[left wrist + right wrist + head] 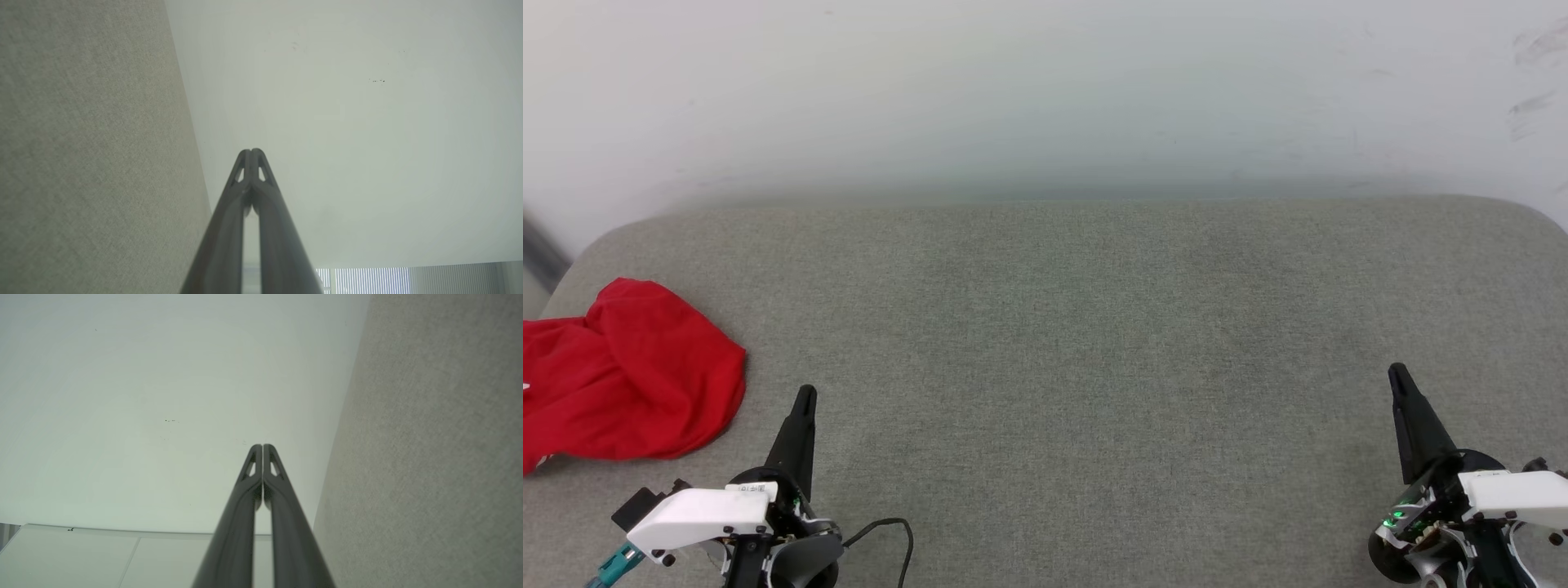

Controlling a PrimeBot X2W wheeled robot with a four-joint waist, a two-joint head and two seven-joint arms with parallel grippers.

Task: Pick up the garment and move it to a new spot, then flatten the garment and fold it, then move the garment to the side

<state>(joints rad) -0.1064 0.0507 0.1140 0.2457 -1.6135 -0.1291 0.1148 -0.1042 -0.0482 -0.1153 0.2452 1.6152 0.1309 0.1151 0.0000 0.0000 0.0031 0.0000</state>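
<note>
At the far left of the head view, the garment lay as a crumpled red heap on the grey woven cushion, close to its rounded left corner and partly cut off by the picture's edge. It looked soft and limp, bunched into rounded folds, with a fleck of white at its near edge. The lettering was hidden from me. The heap's long axis ran roughly across my front, left to right. My left gripper sat just beside it, and the cloth lay to the left of my fingertips and about level with them, apart and not touching. The left wrist view showed that gripper with its two dark tapered fingers pressed together, holding nothing, and pointing along the cushion toward the pale wall. The middle of the cushion was flat, coarse-textured fabric. At the far right my right gripper was well apart from the garment, and in its own wrist view this gripper was likewise closed on nothing. I judged the left arm much the nearer for the pick-up: it would need to swing left and part its fingers before closing on a raised fold.
</note>
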